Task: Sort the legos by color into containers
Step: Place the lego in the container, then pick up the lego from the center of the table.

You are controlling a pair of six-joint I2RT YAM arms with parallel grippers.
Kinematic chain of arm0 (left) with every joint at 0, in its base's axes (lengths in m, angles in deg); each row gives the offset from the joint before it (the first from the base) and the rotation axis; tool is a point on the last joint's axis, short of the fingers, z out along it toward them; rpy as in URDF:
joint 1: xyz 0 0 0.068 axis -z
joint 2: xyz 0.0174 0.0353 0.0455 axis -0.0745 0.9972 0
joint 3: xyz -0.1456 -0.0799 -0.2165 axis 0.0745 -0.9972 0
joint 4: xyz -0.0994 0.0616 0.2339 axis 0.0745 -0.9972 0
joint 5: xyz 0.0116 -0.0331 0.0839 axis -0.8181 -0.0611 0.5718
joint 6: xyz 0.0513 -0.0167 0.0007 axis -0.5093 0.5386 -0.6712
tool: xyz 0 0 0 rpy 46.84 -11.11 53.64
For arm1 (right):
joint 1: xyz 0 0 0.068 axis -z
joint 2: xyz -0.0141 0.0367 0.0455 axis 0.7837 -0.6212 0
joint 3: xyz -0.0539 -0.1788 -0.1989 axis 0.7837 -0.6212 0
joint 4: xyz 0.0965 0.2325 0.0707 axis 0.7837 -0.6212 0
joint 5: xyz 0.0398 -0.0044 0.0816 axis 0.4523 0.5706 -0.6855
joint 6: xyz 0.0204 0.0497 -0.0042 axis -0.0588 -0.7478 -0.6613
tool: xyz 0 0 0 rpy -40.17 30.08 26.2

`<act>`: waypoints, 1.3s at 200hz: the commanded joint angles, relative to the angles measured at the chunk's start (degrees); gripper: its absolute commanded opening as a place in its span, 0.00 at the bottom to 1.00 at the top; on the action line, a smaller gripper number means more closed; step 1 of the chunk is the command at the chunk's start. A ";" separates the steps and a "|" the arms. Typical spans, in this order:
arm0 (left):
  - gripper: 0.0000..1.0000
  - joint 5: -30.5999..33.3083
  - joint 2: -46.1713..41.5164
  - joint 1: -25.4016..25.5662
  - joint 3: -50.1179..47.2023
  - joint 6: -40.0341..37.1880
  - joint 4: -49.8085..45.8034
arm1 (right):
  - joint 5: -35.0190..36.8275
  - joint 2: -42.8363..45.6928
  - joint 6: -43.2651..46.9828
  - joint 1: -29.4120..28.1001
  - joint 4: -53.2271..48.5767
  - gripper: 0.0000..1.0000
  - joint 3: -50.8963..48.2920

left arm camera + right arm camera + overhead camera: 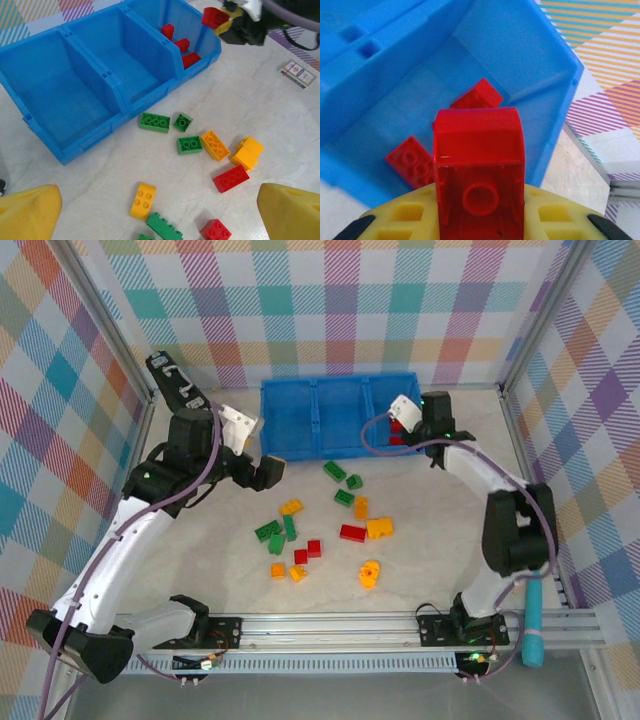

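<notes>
Nearest the arm bases, the loose legos [314, 548] lie scattered on the bench [440, 560]. Red, green and yellow-orange bricks are mixed together and none are grouped yet; these are the work left.

Just beyond them, toward the left, the left gripper [268, 472] hangs with its jaws spread wide and nothing between them. It is tilted so that its wrist camera looks across the pile toward the blue bin [300, 452]. I judge this a waiting pose that leaves the bricks clear for the next pick.

Farther back, the bin's left and middle compartments stand bare. The right compartment [200, 37] holds a few red bricks [181, 45], so red evidently belongs there. Over that compartment the right gripper [402, 422] is pinched narrow on a red brick [479, 165]. It holds the brick above the ones already inside, presumably so that a release drops it within the walls.
</notes>
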 commanded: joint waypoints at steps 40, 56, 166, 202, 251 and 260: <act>1.00 1.45 -1.11 0.60 0.00 -1.51 -0.33 | -2.55 -12.74 1.91 0.05 2.83 0.37 11.59; 1.00 0.95 -0.94 0.62 -0.18 -1.41 -0.13 | -7.24 -12.77 3.92 0.70 5.25 0.42 10.07; 1.00 -2.25 -3.61 0.56 -1.66 -0.84 1.19 | -17.48 13.33 14.24 -1.75 -13.23 0.97 -9.75; 1.00 -3.31 -2.42 0.66 -0.59 -0.56 0.16 | -19.86 20.41 20.41 -5.23 -26.21 0.97 -17.58; 1.00 -3.55 -1.72 0.66 -0.53 -0.69 -0.12 | -14.43 26.25 24.49 -11.73 -30.87 0.97 -25.45; 1.00 -3.81 -1.46 0.66 -0.30 -0.67 -0.21 | -13.71 26.35 24.52 -12.60 -32.41 0.97 -25.57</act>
